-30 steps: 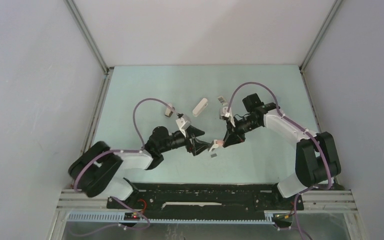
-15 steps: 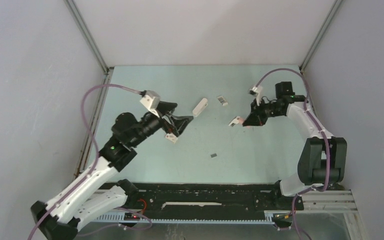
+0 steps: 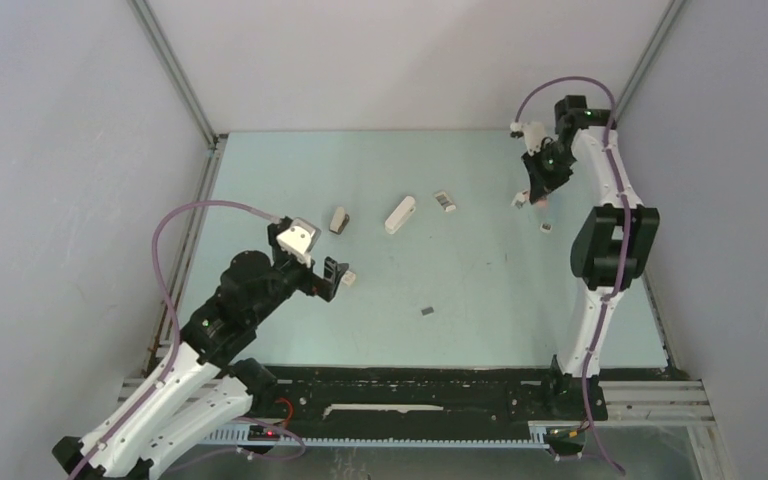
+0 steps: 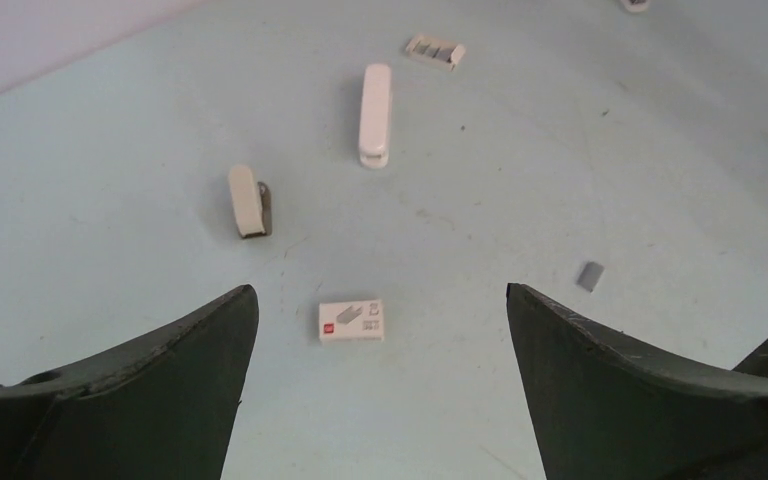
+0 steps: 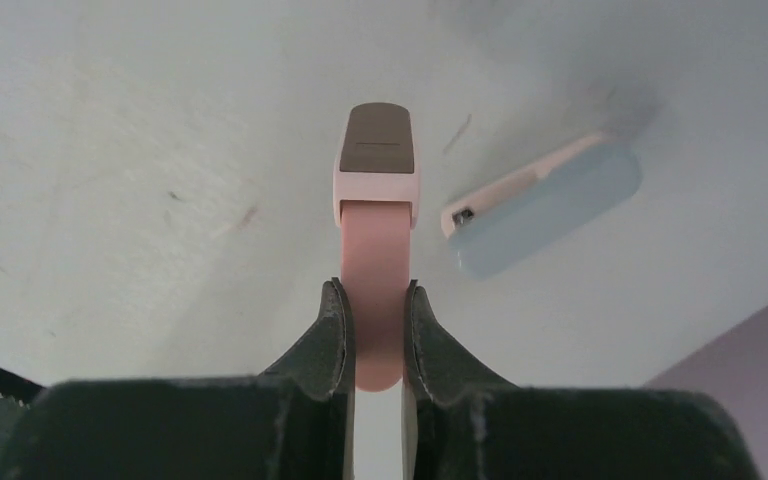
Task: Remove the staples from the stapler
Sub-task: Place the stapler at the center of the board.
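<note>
While the grey staples (image 3: 427, 311) stay put on the pale-green table (image 3: 480, 290), we see that the right gripper (image 5: 373, 296) has swung to the far right edge. It is clamped on a smooth pink stapler (image 5: 377, 170), whose rear is hidden between the fingers. The left gripper (image 4: 380, 296) has pulled back, jaws spread wide above a small white box (image 4: 351, 321). A blurred blue-and-pink piece (image 5: 545, 205) lies beside the stapler.
</note>
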Motion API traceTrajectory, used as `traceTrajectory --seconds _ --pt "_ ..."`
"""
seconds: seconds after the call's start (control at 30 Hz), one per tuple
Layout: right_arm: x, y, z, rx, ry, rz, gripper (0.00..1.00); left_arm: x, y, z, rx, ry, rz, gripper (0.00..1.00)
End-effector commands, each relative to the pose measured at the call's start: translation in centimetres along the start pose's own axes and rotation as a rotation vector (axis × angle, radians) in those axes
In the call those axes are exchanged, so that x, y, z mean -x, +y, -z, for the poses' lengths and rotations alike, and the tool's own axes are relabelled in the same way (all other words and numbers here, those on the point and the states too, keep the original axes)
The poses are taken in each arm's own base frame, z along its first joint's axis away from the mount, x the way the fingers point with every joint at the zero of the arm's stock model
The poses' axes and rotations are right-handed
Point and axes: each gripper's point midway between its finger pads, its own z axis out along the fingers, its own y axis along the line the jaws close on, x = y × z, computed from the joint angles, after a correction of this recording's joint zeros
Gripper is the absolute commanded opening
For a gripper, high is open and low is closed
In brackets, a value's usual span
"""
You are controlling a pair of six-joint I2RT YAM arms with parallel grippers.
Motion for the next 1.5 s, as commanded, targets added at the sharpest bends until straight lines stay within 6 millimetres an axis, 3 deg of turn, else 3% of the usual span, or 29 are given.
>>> traceTrajectory --seconds 0.0,0.13,0.4,0.6,0.87,1.0,1.2,1.33,1.47 --pt "-3.6 -1.3 -1.4 -0.121 0.282 -0.007 0.0 1.0 1.8 1.4 0.086 -0.065 -0.043 1.0" --pt "-1.5 -1.6 -3.0 -0.169 0.269 0.034 0.0 1.3 2.3 1.9 0.108 -0.096 -0.039 1.0" --pt "0.2 -3.8 -7.3 -0.257 0.304 0.093 0.03 1.1 2.4 1.5 0.106 -0.083 -0.035 1.0" --pt "2.4 -4.1 -10.5 -0.266 0.262 0.117 0.03 0.9 2.7 1.4 0.115 -0.078 -0.031 1.0" --pt "5.2 -4.8 -12.7 -0.295 0.16 0.122 0.03 0.8 2.9 1.2 0.118 -0.076 -0.025 1.0" --pt "5.5 -4.9 -12.8 -0.294 0.139 0.102 0.12 0.9 3.0 1.2 0.116 -0.079 -0.019 1.0" --pt "5.5 -4.5 -12.0 -0.236 0.083 0.026 0.49 1.0 3.1 1.3 0.117 -0.085 -0.017 1.0" --pt "6.2 -3.6 -9.7 -0.176 0.003 -0.031 0.67 1.0 3.2 1.4 0.124 -0.087 -0.016 1.0" --pt "6.8 -3.1 -6.2 -0.159 -0.09 -0.071 0.72 1.1 3.3 1.5 0.123 -0.093 -0.018 1.0"
